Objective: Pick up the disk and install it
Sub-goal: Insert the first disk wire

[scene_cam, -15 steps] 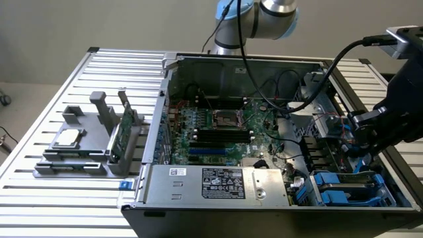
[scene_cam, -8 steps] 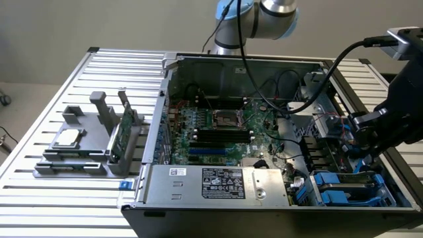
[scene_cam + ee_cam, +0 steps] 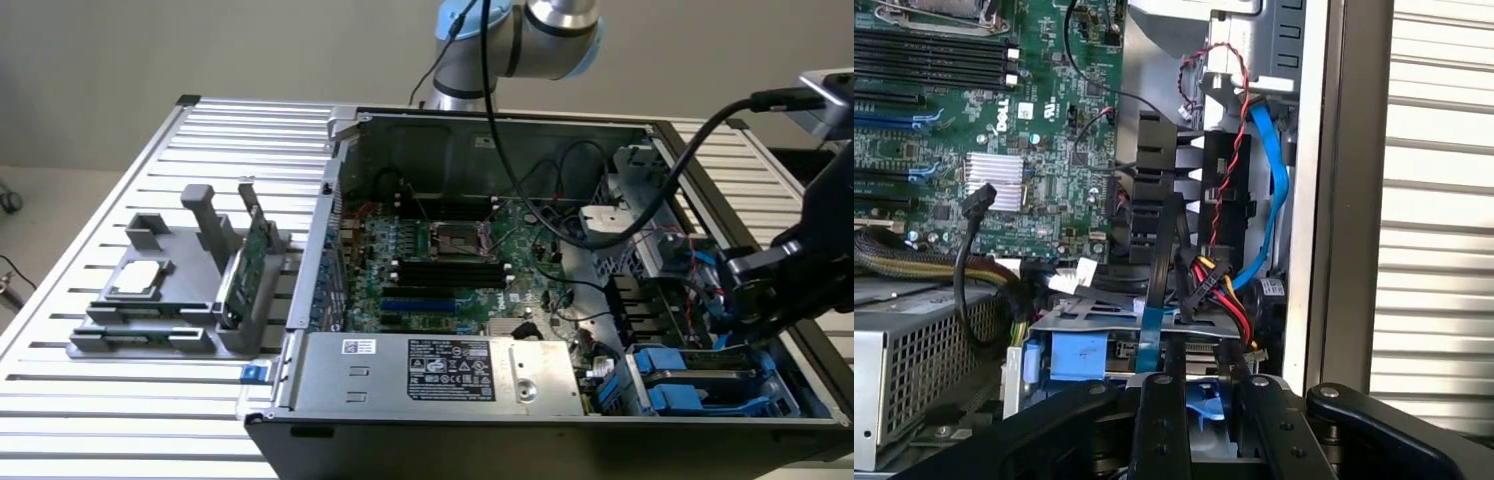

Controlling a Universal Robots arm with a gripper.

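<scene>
- Black two-fingered gripper (image 3: 751,308) (image 3: 1206,382), at the exterior frame's lower right, has its jaws half-closed, holding nothing.
- The fingers are empty, just above the drive bay (image 3: 694,385) of the open metal computer case (image 3: 400,405).

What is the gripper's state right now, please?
The gripper is half-closed and empty, above the open computer case.
</scene>
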